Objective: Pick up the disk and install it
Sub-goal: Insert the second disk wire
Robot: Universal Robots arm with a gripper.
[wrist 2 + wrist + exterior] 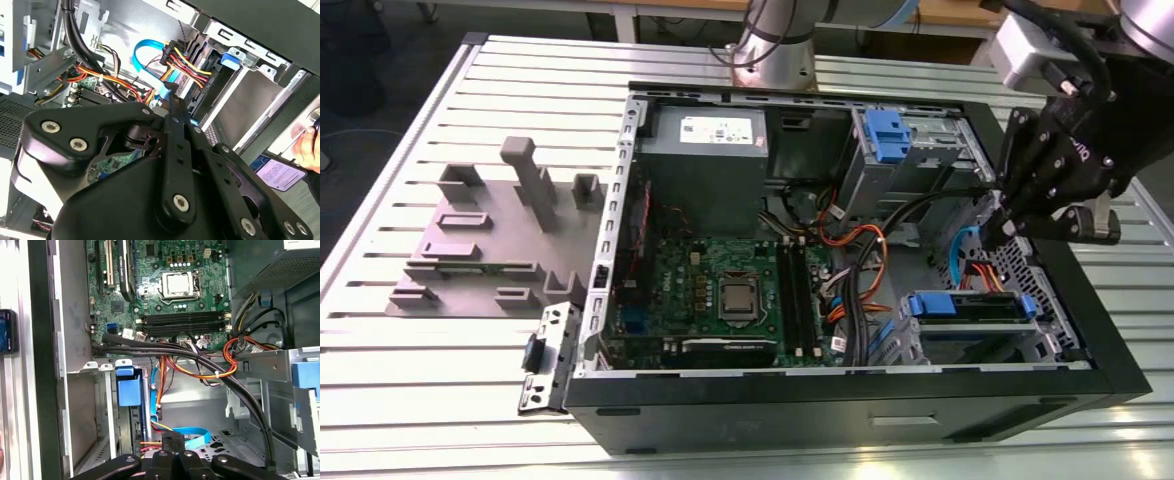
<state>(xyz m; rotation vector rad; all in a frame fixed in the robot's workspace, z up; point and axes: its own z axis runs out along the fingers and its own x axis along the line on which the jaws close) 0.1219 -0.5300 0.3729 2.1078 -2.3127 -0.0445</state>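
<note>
1. Exterior view: black robot hand (1017,222) is hovering above the open black computer case (854,400) on the slatted desk (440,400); whether it is gripping, I cannot tell.
2. Blue-railed silver disk (970,306) is sitting in the case's drive bay, just beneath the hand.

This looks like a robotics lab or assembly workshop. An open computer case (854,390) with its motherboard (720,290) exposed lies at centre frame on a slotted aluminium table (400,400), a grey fixture block (480,250) sits at middle left, and the arm's base (774,50) is bolted at top centre.
</note>
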